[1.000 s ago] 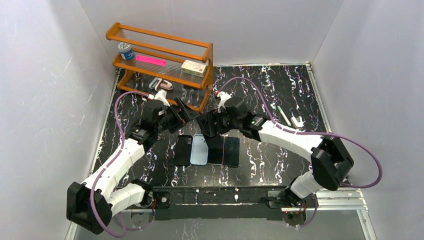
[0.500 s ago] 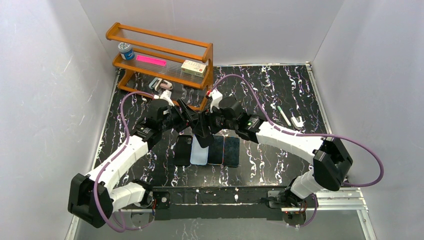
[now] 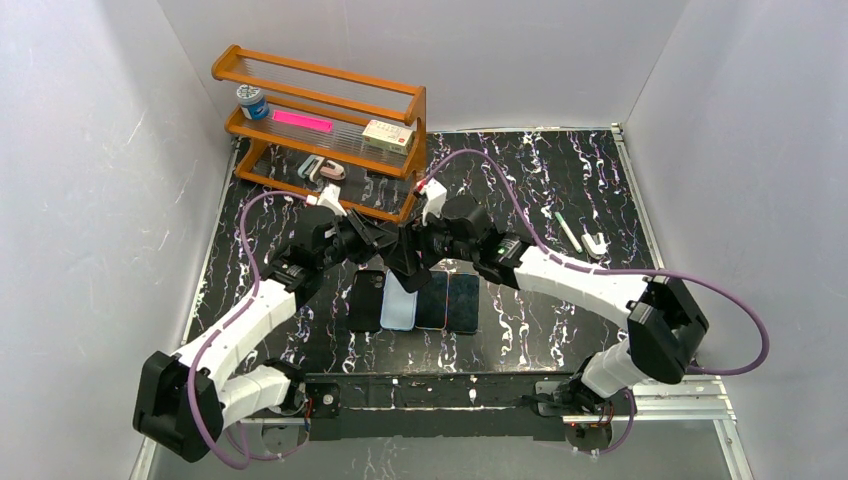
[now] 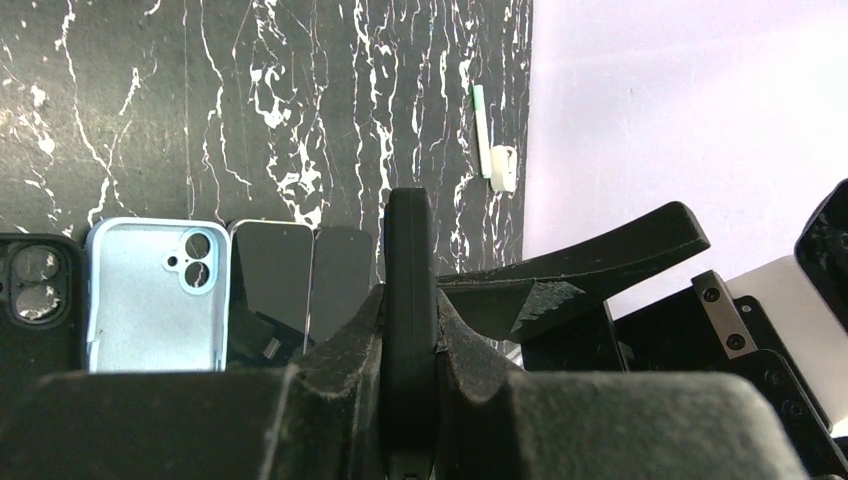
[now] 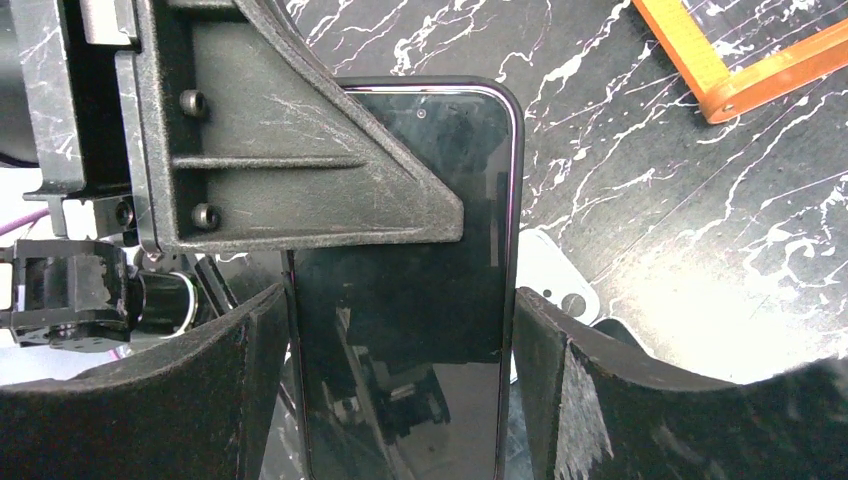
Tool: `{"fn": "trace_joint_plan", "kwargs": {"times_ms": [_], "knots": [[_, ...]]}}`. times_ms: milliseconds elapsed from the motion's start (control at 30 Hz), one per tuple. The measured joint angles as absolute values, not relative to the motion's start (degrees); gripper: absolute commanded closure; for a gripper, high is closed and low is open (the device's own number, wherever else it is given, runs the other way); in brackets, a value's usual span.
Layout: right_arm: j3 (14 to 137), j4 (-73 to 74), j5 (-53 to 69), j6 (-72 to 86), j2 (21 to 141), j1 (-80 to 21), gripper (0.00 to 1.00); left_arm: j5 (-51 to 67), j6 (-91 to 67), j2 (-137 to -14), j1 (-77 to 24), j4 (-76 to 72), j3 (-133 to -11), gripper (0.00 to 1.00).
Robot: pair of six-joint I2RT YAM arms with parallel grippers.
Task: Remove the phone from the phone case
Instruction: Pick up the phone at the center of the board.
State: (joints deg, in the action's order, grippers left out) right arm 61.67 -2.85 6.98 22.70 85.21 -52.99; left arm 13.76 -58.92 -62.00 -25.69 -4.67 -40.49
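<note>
Your left gripper (image 4: 410, 300) pinches the phone (image 5: 450, 180) face-to-back, your right gripper (image 5: 400, 380) clamps its 2 long edges; uneven pulling could drop it.

Three cameras: one overhead, one on each wrist.
The top view looks down from above and behind the arms on the whole table (image 3: 560, 170), from well back. The left wrist view looks low and close past the left gripper (image 4: 410, 330), across the table to the right wall (image 4: 650, 100). The right wrist view looks down, very close, past the right gripper (image 5: 400, 340). All three share the phone (image 5: 420, 200) and the table.
</note>
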Motion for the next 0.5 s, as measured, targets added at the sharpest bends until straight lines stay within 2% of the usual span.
{"fn": "trace_joint_plan", "kwargs": {"times_ms": [100,267,500], "knots": [[59.20,-4.84,6.85,23.57,83.57,-52.82,0.25,13.13,-60.14,-60.95,-25.82,-5.19,-39.42,1.00],[55.13,-9.47,8.97,27.31,78.67,-51.11,0.03,12.60,-63.07,-58.26,-26.48,-6.90,-38.87,1.00],[48.14,-16.19,10.79,37.93,69.21,-45.84,0.01,6.83,-67.61,-54.41,-24.67,-12.27,-35.88,1.00]]}}
